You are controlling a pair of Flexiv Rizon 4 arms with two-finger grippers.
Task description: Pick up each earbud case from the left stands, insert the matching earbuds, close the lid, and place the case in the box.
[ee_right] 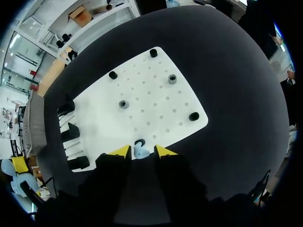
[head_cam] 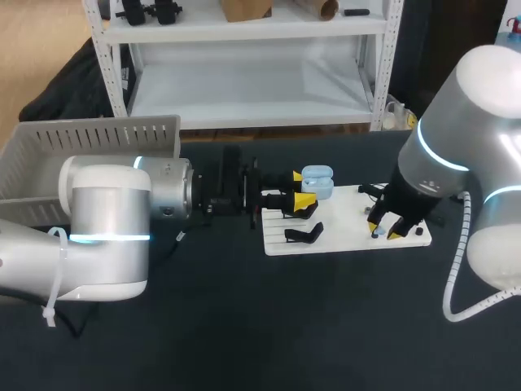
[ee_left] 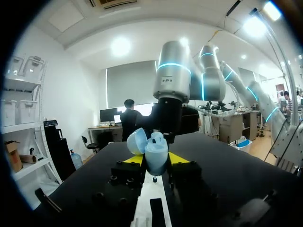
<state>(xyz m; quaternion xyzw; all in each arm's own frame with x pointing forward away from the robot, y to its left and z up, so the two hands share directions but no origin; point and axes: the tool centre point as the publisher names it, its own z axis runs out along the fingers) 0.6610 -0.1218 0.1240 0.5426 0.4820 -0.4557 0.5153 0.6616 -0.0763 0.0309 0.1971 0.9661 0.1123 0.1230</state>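
The left gripper (head_cam: 302, 204) pinches the open light-blue earbud case (head_cam: 317, 182) over the white board's (head_cam: 346, 218) left end. The right gripper (ee_right: 140, 152), spread, straddles an earbud (ee_right: 140, 151) at the board's near edge (bare black table (head_cam: 244, 326) beyond).

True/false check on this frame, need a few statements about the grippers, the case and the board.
1. The left gripper is shut on the light-blue earbud case. True.
2. The case's lid is closed. False: the lid stands open, tipped to one side.
3. The right gripper holds a second case. False: it is low at the edge of the white board, right by a light-blue earbud, with no case there.
4. The black stands at the board's far end carry no case. True, as far as the right wrist view shows.
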